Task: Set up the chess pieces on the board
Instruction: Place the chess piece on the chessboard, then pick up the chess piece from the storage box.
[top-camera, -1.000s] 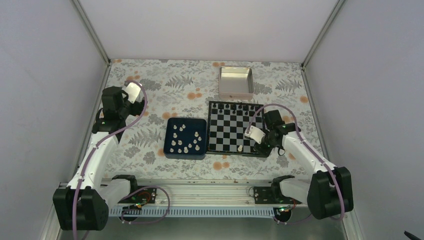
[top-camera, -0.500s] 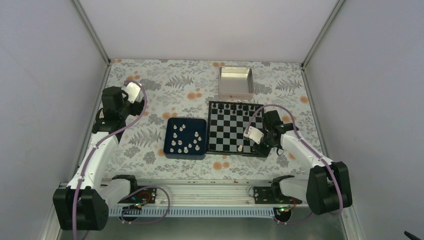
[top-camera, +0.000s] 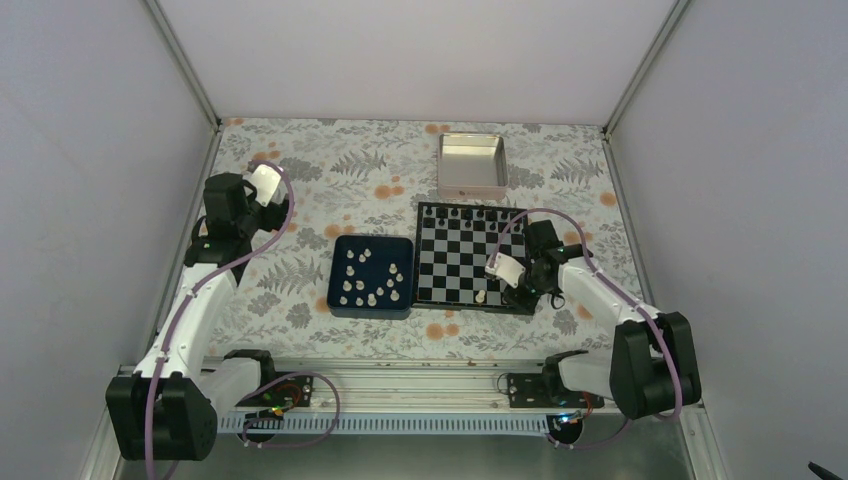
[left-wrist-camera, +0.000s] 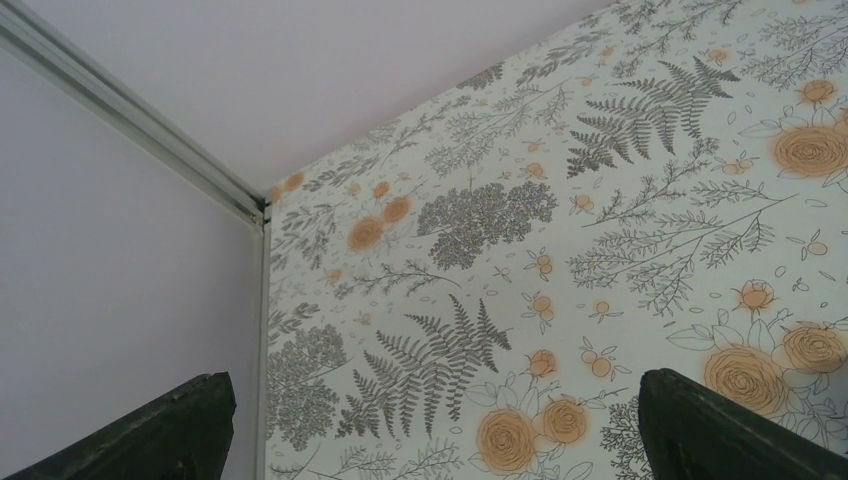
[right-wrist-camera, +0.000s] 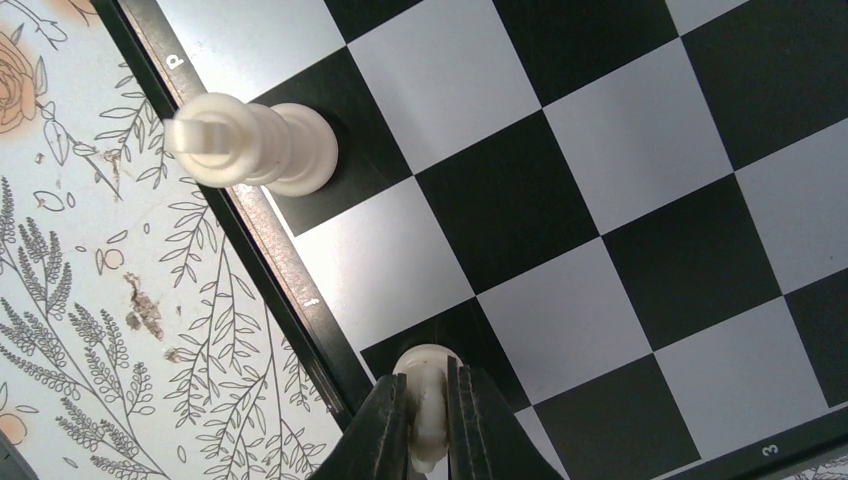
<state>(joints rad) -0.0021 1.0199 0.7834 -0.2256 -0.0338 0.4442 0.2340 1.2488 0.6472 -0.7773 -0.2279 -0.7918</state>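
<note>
- Barely any change over the last second: slight inward swing of the right arm, right gripper (right-wrist-camera: 428, 388) at the same near-right corner of the board (right-wrist-camera: 640, 200).
- Pinched shut on a white chess piece (right-wrist-camera: 424, 362) over a dark edge square; likely set-down, release pending.
- Second white piece (right-wrist-camera: 255, 145) standing two squares along; remaining white pieces (top-camera: 370, 278) in the blue tray (top-camera: 372, 311).
- Left gripper (left-wrist-camera: 430, 425) wide open, empty.
- Legible beside the squares: "d" and "3"; no brand.

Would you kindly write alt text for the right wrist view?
The right claw is shut on a white chess piece over a black edge square of the board. Another white piece stands on the next black square along that edge.
</note>
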